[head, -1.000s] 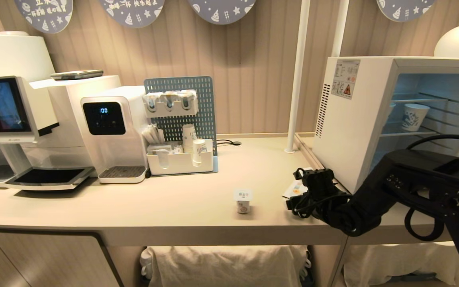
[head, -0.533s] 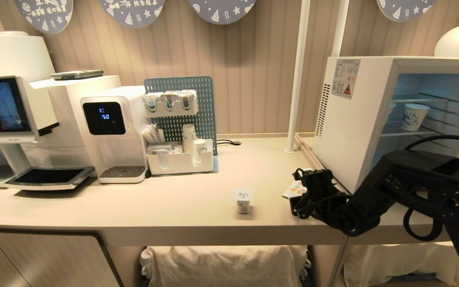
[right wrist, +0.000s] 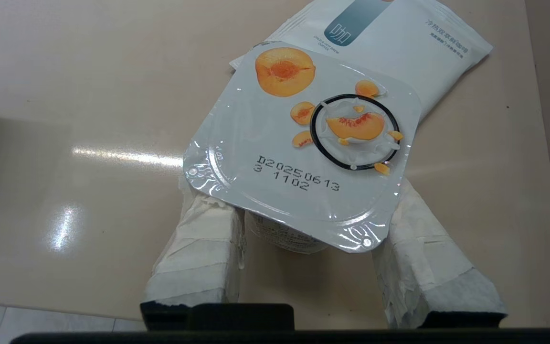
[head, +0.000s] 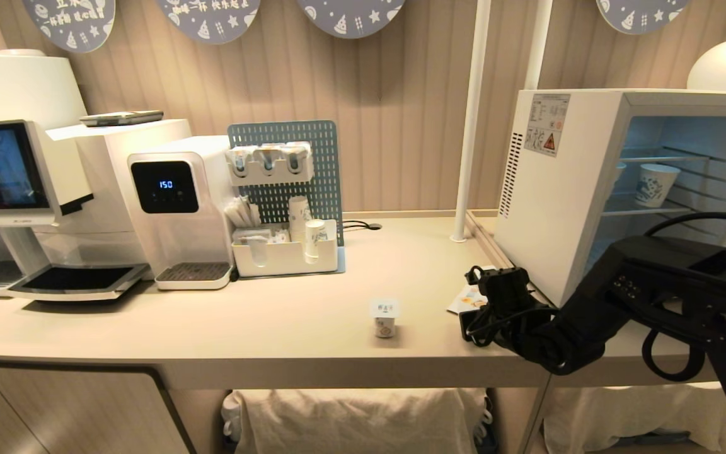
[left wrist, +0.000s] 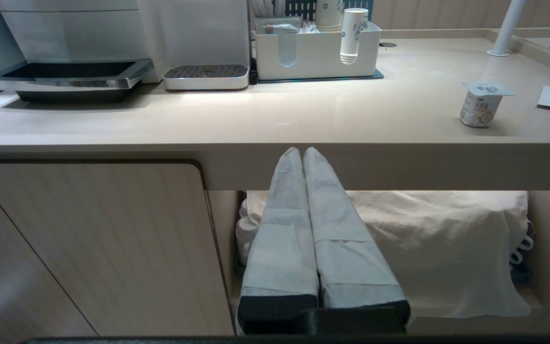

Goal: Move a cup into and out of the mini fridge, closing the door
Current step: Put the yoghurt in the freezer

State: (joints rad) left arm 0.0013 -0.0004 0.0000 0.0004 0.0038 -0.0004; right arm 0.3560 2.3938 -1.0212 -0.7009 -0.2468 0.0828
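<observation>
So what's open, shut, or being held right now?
mini fridge: open, inside showing.
peach cup: sealed, upright, gripped on the counter.
right gripper: shut on the peach cup.
left gripper: shut, empty, below the counter edge.
small cup: sealed, upright, alone on the counter.
paper cup: upright on a fridge shelf.
dispenser screen: lit.

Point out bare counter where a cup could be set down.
Free: the counter between the organizer tray and the small yogurt cup. Crowded: near the mini fridge, where the right gripper grips a peach yogurt cup beside a packet.
</observation>
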